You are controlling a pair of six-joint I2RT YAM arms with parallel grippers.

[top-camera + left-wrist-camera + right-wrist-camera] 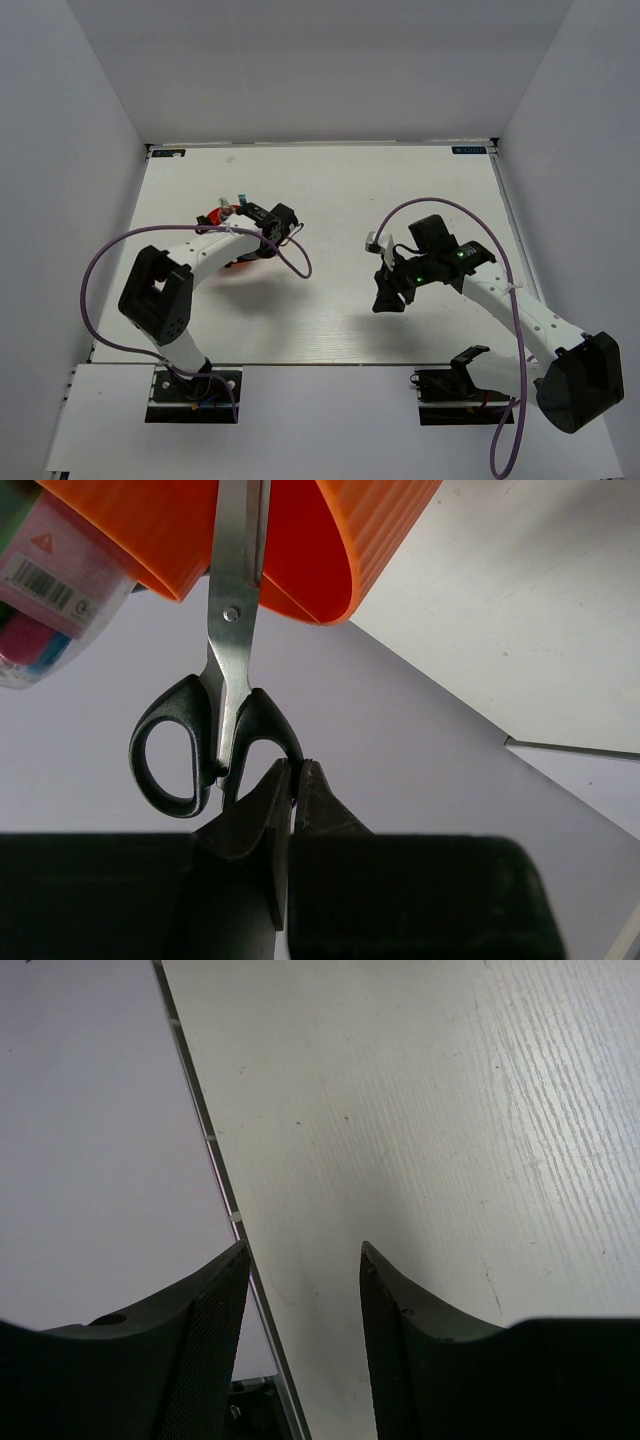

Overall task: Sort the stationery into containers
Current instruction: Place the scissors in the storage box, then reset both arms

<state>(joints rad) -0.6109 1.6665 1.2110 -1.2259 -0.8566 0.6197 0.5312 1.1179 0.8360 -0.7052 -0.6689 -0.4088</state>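
Note:
The orange-red cup [340,540] fills the top of the left wrist view; in the top view it [246,263] lies mostly hidden under my left arm. The black-handled scissors [232,630] stand with their blades down inside the cup and their handles sticking out. My left gripper [297,770] is shut on the rim of one handle loop; in the top view it [243,215] sits over the cup. A barcode-labelled item [45,585] with pink, green and blue colours pokes out beside the cup. My right gripper [303,1255] is open and empty over the white table [450,1110].
White walls enclose the table on the left, back and right. In the top view my right gripper [386,296] hangs over the table's middle right. A table edge strip [215,1160] runs past its left finger. Purple cables loop off both arms.

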